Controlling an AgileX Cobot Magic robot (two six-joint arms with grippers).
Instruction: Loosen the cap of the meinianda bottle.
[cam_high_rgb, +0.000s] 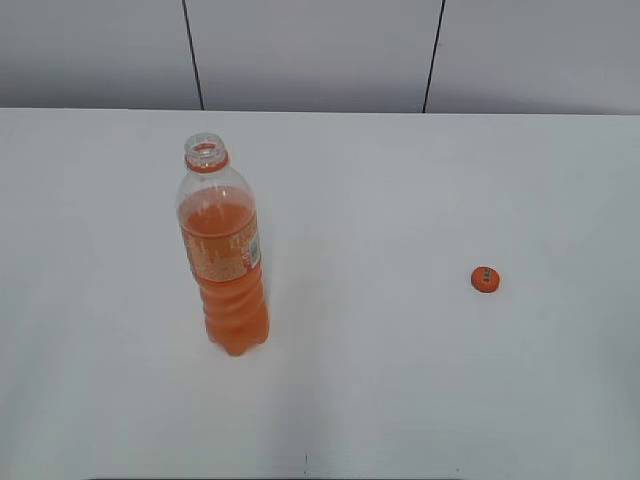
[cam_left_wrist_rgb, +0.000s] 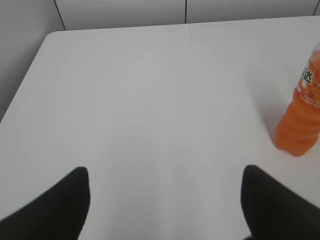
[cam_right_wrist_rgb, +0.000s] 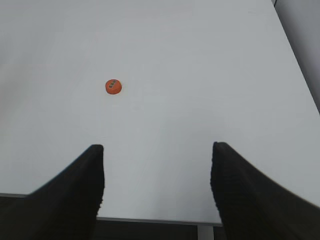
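Observation:
The meinianda bottle (cam_high_rgb: 224, 262) stands upright on the white table at the left, its mouth open with only the orange neck ring on it. Its lower body shows at the right edge of the left wrist view (cam_left_wrist_rgb: 301, 117). The small orange cap (cam_high_rgb: 485, 279) lies flat on the table at the right, far from the bottle; it also shows in the right wrist view (cam_right_wrist_rgb: 113, 86). My left gripper (cam_left_wrist_rgb: 165, 182) is open and empty over bare table, left of the bottle. My right gripper (cam_right_wrist_rgb: 157, 167) is open and empty near the table's front edge, back from the cap. Neither gripper shows in the exterior view.
The white table (cam_high_rgb: 400, 380) ends at a grey panelled wall (cam_high_rgb: 320, 50) at the back. Its left edge and far left corner show in the left wrist view (cam_left_wrist_rgb: 30, 75). Its right and front edges show in the right wrist view (cam_right_wrist_rgb: 295, 65).

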